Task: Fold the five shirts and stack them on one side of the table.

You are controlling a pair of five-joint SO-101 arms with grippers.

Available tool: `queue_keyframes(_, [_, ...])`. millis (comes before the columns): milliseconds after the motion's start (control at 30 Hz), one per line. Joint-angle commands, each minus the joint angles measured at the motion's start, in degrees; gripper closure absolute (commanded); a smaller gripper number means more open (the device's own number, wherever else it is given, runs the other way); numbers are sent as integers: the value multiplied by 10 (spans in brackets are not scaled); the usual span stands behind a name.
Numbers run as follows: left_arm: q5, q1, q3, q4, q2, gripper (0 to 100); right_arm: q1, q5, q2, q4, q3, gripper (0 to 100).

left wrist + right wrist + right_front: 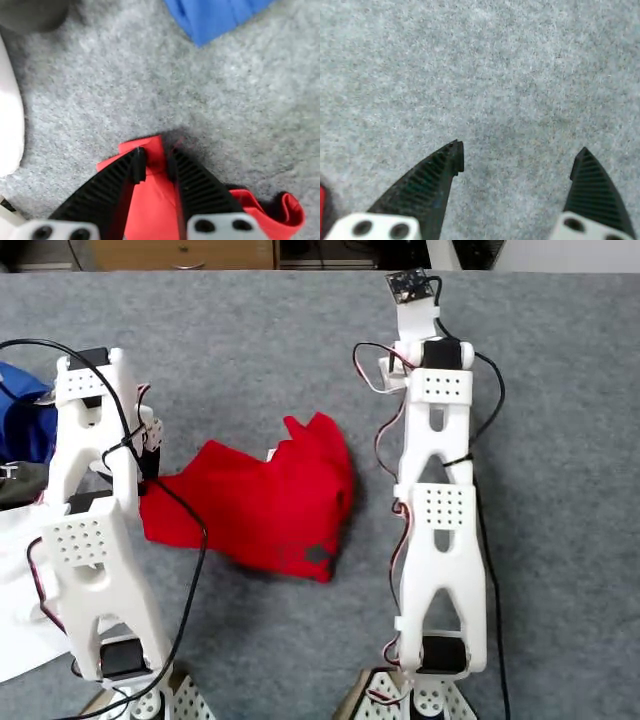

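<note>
A red shirt (265, 505) lies crumpled on the grey table between the two arms. My left gripper (156, 162) is closing on the red shirt's (152, 200) left edge, a strip of cloth between its black fingers (120, 177). In the high view that arm (95, 510) stands at the left, over the shirt's left end. My right gripper (517, 160) hangs open above bare grey carpet, its fingers (430, 182) wide apart with nothing between them. The right arm (438, 490) stretches up the table to the right of the shirt.
A blue shirt (22, 420) lies at the left edge, its corner (220, 17) near my left gripper. White cloth (20, 590) lies at the lower left, with a dark garment (15, 485) between them. The table's far side and right side are bare carpet.
</note>
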Motion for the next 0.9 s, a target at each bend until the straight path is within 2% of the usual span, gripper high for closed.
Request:
queue_keyframes(0, [-7, 6, -25, 9, -7, 918, -9, 4, -5, 1, -30, 656])
queue_keyframes(133, [-47, 7, -25, -5, -7, 966, -9, 4, -5, 1, -30, 656])
queue_keyframes(367, [-55, 6, -28, -8, -13, 982, -8, 4, -6, 1, -30, 656])
queue_keyframes(533, [-106, -4, -101, 11, -16, 982, -10, 4, -9, 1, -31, 656])
queue_keyframes(867, [-260, -87, -111, 11, -247, 983, -65, 15, -120, 53, -28, 656])
